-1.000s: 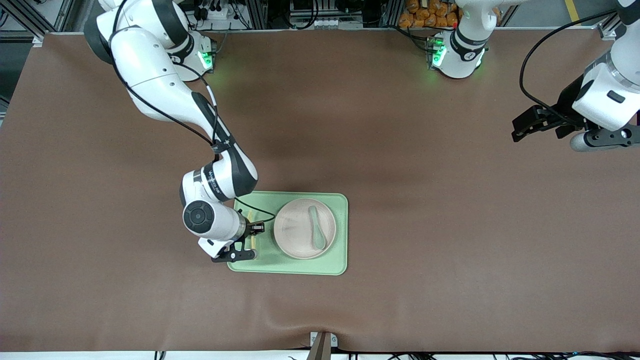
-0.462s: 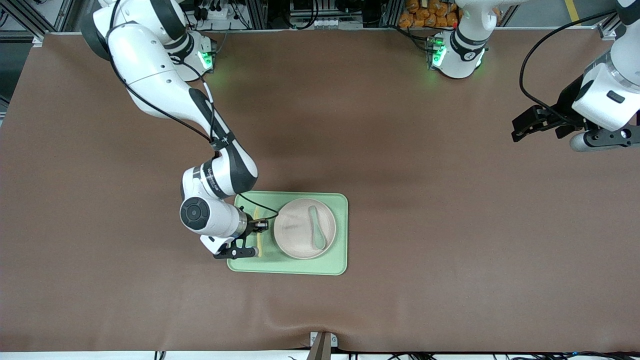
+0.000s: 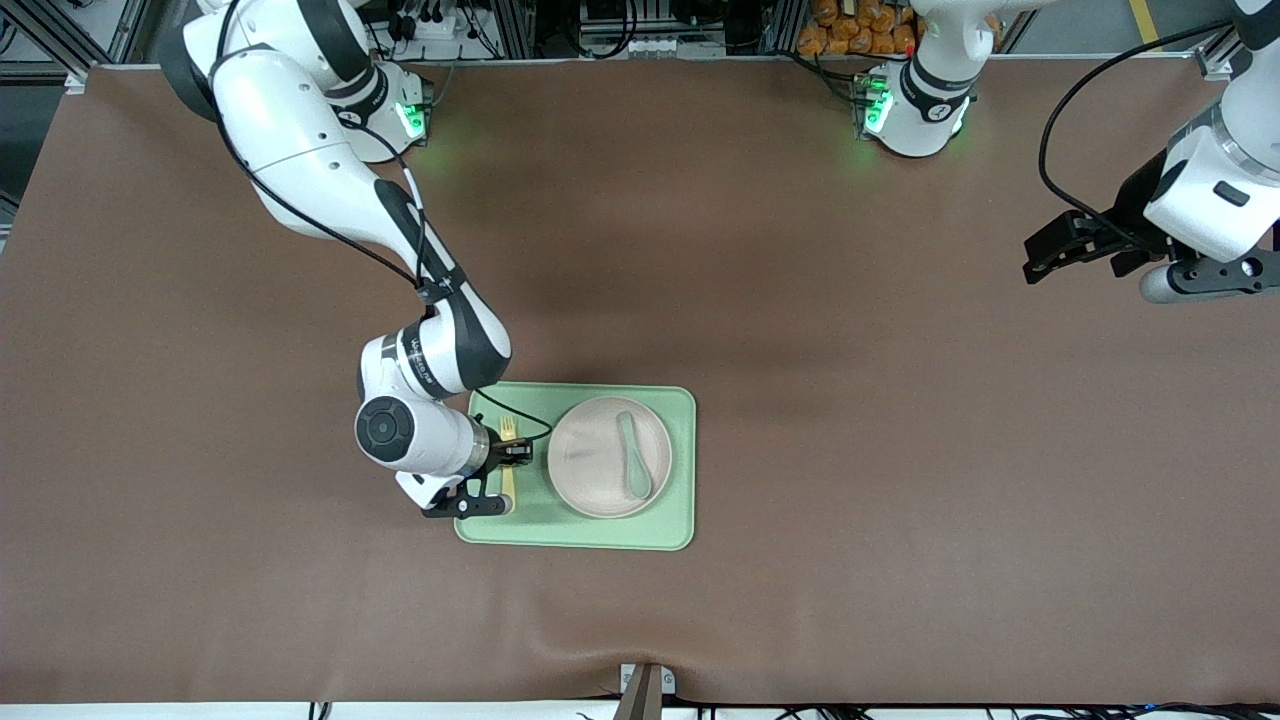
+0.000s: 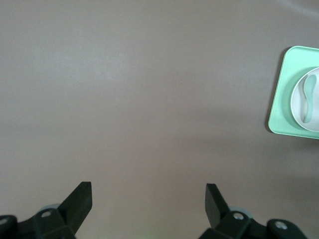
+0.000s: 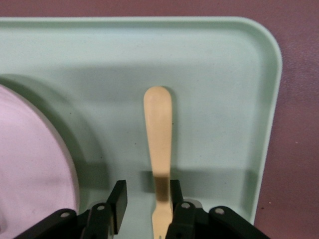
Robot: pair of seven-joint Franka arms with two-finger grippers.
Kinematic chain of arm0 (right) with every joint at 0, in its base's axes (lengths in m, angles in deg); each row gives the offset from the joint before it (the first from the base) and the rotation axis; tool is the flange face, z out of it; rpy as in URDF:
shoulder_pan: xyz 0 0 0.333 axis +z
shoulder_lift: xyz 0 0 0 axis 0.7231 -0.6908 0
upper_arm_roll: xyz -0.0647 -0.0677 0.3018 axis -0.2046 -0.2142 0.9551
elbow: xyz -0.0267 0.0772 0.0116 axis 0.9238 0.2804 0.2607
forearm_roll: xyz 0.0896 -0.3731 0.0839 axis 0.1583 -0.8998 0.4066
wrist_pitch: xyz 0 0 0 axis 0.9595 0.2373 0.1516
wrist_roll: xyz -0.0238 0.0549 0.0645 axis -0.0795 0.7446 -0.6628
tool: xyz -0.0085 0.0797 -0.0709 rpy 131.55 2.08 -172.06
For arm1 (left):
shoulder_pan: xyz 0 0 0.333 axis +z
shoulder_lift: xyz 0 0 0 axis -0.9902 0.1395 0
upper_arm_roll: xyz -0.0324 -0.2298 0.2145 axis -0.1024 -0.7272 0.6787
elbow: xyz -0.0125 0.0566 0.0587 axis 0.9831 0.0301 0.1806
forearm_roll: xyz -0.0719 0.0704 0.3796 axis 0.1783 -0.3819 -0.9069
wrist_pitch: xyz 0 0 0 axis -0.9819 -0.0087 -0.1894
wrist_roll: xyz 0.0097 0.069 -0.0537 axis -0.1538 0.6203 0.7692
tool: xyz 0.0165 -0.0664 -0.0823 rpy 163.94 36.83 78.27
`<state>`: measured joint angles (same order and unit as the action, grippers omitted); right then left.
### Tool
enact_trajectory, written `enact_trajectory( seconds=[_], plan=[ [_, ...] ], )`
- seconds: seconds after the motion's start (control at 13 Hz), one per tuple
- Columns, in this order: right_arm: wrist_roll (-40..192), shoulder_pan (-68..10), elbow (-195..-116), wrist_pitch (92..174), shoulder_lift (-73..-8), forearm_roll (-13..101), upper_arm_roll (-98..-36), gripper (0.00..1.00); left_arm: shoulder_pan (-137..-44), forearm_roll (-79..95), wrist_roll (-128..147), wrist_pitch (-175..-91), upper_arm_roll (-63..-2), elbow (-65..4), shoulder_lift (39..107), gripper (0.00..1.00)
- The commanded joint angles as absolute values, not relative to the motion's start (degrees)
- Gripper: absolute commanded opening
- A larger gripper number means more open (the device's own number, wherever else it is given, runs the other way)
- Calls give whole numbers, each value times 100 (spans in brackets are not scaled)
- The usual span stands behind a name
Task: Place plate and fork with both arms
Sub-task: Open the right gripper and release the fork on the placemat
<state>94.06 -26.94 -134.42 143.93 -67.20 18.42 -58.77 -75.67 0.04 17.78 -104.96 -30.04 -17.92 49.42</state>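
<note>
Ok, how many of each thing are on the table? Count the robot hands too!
Trays: 1
Plates: 1
Spoons: 1
Forks: 1
Robot hands: 2, the right hand and the left hand
Total: 6

Pale-yellow fork [image 5: 158,144], beige plate [image 3: 600,460], light-green tray [image 3: 670,520], brown table [image 3: 900,450]

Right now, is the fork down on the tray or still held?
Down: the fork lies flat on the tray beside the plate. The right pincer is open, straddling it.
</note>
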Motion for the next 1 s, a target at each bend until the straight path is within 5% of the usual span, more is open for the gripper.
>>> enact_trajectory(
  seconds=[0.0, 0.23, 0.92],
  plan=[
    [9253, -2829, -13592, 14386, -6513, 1960, -5817, 63, -7521, 87, 1825, -10430, -3041, -1770, 4892, 100],
    [9218, -3039, -13512, 14263, -6277, 1899, -5843, 100, -7521, 87, 1825, -10422, -3041, -1770, 4884, 100],
    [7978, -4779, -13442, 11472, -4608, 1837, -5835, 100, -7530, 87, 1825, -10430, -3050, -1770, 4884, 100]
  ],
)
